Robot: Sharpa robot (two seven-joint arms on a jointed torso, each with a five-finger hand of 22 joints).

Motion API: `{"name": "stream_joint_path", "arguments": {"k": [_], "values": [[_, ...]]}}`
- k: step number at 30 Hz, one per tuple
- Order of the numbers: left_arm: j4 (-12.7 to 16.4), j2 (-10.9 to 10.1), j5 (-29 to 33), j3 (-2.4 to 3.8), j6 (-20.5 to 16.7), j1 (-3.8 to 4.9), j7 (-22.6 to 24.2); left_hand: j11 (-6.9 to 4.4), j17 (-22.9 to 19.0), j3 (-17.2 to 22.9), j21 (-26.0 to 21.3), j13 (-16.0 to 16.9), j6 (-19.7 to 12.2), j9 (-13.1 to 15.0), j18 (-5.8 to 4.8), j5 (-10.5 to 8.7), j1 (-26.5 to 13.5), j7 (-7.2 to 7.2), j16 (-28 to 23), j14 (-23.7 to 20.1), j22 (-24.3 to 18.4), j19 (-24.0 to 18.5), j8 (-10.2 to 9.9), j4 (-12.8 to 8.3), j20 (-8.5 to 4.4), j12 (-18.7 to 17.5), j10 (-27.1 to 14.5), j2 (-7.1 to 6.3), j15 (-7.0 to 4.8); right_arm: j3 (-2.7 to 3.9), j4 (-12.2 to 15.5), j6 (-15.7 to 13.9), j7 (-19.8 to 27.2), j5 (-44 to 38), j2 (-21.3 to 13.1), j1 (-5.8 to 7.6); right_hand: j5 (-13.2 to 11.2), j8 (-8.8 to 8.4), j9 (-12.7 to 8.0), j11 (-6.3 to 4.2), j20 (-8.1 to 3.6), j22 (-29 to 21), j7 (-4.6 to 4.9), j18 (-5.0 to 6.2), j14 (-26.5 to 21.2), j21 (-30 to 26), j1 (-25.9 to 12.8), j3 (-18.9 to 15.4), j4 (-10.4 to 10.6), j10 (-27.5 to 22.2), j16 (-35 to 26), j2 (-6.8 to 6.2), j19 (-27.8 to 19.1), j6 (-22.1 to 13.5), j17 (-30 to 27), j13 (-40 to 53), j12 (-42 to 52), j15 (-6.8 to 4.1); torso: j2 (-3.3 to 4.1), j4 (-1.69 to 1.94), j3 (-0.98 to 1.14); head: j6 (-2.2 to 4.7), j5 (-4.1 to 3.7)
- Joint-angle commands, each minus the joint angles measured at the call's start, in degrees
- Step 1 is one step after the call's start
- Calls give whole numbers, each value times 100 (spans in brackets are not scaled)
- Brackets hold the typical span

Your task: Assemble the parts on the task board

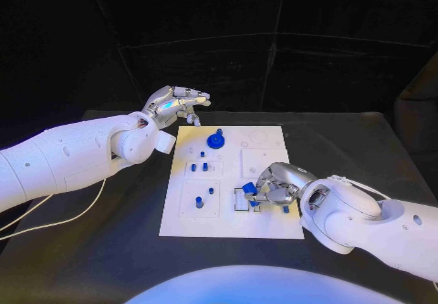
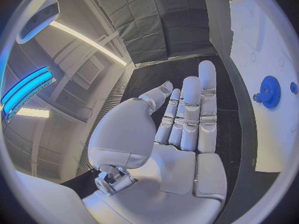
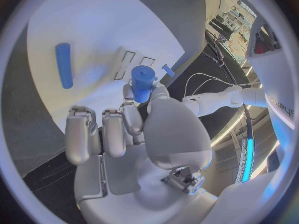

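The white task board (image 1: 228, 223) lies in the middle of the black table. My right hand (image 1: 276, 183) hovers over its near right part and pinches a chunky blue part (image 3: 143, 82) between thumb and finger; the same blue part (image 1: 248, 188) sits at the fingertips. A blue rod (image 3: 64, 64) lies flat on the board beside that hand. My left hand (image 1: 173, 104) is raised beyond the board's far left corner, fingers apart and straight, holding nothing. A blue gear (image 1: 215, 139) stands near the board's far edge, and the gear (image 2: 269, 91) is clear of my left hand (image 2: 181, 129).
Several small blue pegs (image 1: 202, 166) stand in the board's left half, with another peg (image 1: 199, 201) nearer the front. Rectangular slots (image 3: 127, 64) and a small blue piece (image 3: 168, 69) lie ahead of the right hand. A white cable (image 1: 55, 221) trails over the table's left side.
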Motion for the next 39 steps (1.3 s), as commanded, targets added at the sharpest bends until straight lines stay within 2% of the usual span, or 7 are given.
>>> {"name": "stream_joint_path", "arguments": {"k": [1, 10, 22, 25, 31, 34, 39], "values": [[8, 15, 23, 5, 75, 11, 45, 0, -8, -34, -25, 8, -32, 10, 114, 13, -5, -6, 0, -37, -8, -14, 34, 1, 15, 38, -56, 29, -17, 4, -57, 252, -182, 410, 135, 10, -26, 15, 34, -9, -26, 514, -18, -38, 301, 7, -65, -57, -7, 18, -6, 84, 155, 96, -5, 1, -28, -50, 0, 7, -1, -4, 5], [8, 21, 23, 5, 78, 12, 44, 0, -8, -34, -25, 8, -32, 10, 114, 13, -5, -6, 0, -37, -8, -14, 34, 1, 15, 38, -56, 29, -17, 4, -194, 196, -384, 492, 330, 10, -76, 70, 121, -64, -60, 515, -85, -38, 301, 5, -254, -167, -5, 58, -16, 237, 158, 258, -9, 17, -61, -92, 0, -8, 6, -7, 37], [-7, 45, 23, 4, 78, 11, 51, 0, -8, -34, -25, 8, -32, 10, 114, 13, -5, -6, 0, -37, -8, -14, 34, 1, 15, 38, -56, 29, -17, 5, -285, 264, -347, 494, 451, 11, -454, 111, 230, -113, -104, 517, -142, -38, 304, 0, -410, -367, -10, 96, -17, 285, 159, 373, 7, 26, -121, -134, -1, -4, 11, -18, 43], [-10, 49, 23, 4, 79, 11, 50, 0, -8, -34, -25, 8, -32, 10, 114, 13, -5, -6, 0, -37, -8, -14, 34, 1, 15, 38, -56, 29, -17, 5, -317, 244, -342, 470, 476, 11, -799, 113, 270, -119, -114, 504, -148, -36, 301, -10, -504, -483, -13, 97, -29, 277, 153, 382, -6, 19, -159, -142, -3, -1, 9, -13, 38], [-14, 54, 23, 4, 80, 11, 49, 0, -8, -34, -25, 8, -32, 10, 114, 13, -5, -6, 0, -37, -8, -14, 34, 1, 15, 38, -56, 29, -17, 5, -379, 195, -363, 320, 513, 11, -1785, 68, 335, -93, -103, 413, -117, -16, 281, -72, -1004, -744, 2, 23, -90, 55, 109, 303, -93, -93, -344, -123, -2, -2, 9, -5, 43], [-15, 52, 23, 4, 79, 11, 48, 0, -8, -34, -25, 8, -32, 10, 114, 13, -5, -6, 0, -37, -8, -14, 34, 1, 15, 38, -56, 29, -17, 5, -397, 160, -403, 201, 508, 12, -1930, 58, 362, -81, -94, 384, -111, -10, 275, -92, -1167, -677, 7, -12, -115, -50, 94, 282, -126, -151, -431, -118, -1, -10, 9, -4, 43], [-17, 50, 23, 4, 78, 11, 45, 0, -8, -34, -25, 8, -32, 10, 114, 13, -5, -6, 0, -37, -8, -14, 34, 1, 15, 38, -56, 29, -17, 5, -398, 152, -443, 52, 479, 12, -1932, 52, 381, -79, -90, 364, -104, -5, 269, -107, -1229, -589, 7, -38, -135, -128, 85, 270, -153, -199, -500, -112, -2, -12, 11, -5, 44]]}}
